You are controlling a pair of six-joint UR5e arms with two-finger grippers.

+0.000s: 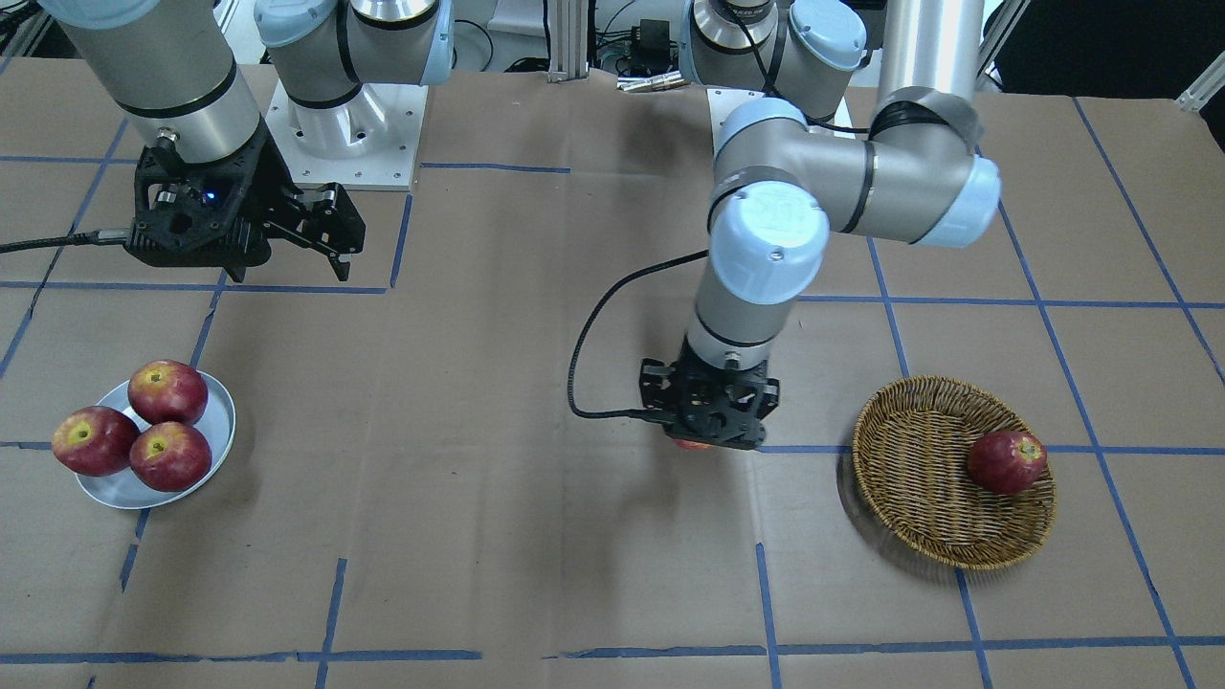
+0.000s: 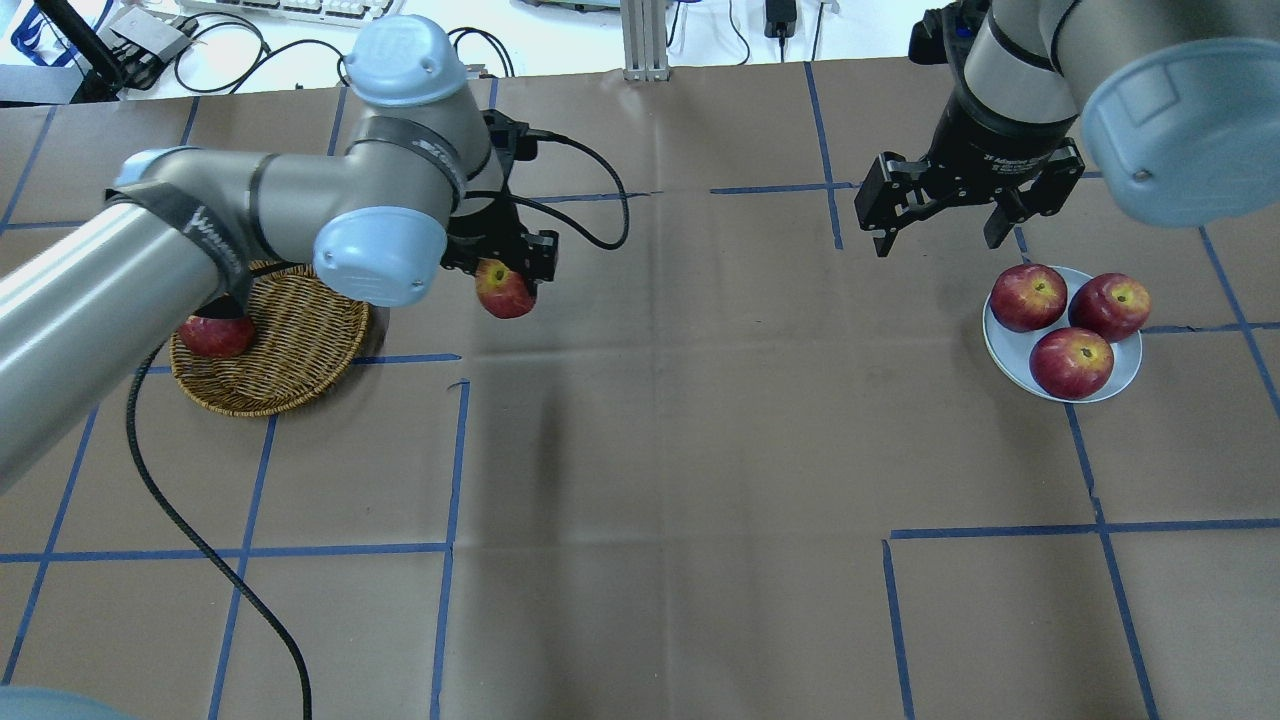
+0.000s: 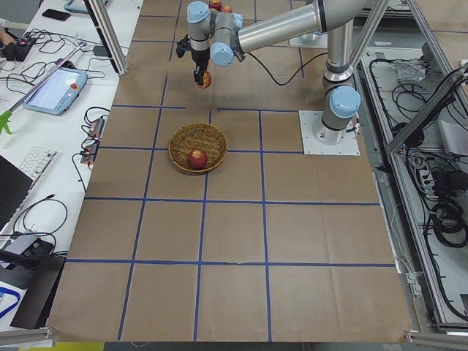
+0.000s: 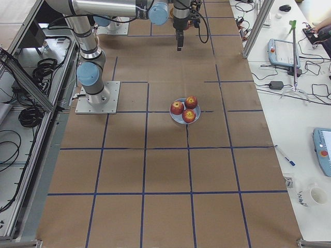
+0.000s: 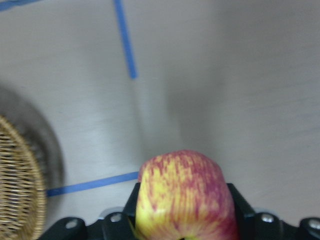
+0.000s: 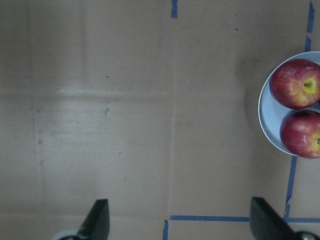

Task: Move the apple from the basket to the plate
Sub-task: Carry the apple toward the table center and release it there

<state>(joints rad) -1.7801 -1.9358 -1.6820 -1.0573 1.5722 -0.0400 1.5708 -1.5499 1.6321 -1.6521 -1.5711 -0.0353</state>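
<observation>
My left gripper point(image 2: 505, 283) is shut on the pinkish-red apple with yellow streaks point(image 2: 503, 291) and holds it above the table, to the right of the wicker basket point(image 2: 300, 350). The left wrist view shows the apple point(image 5: 184, 192) between the fingers, with the basket's edge point(image 5: 17, 185) at the left. In the front view the apple point(image 1: 691, 444) is almost hidden under the gripper point(image 1: 708, 435). The grey-blue plate point(image 2: 1001, 352) holds three red apples. My right gripper point(image 2: 938, 242) is open and empty, above the table just behind and left of the plate.
One dark red apple point(image 2: 215, 335) lies in the basket, partly hidden by my left arm. The three apples point(image 1: 144, 431) fill most of the plate point(image 1: 223, 421). Blue tape lines cross the brown paper-covered table. The left arm's black cable point(image 2: 190, 530) trails over the table.
</observation>
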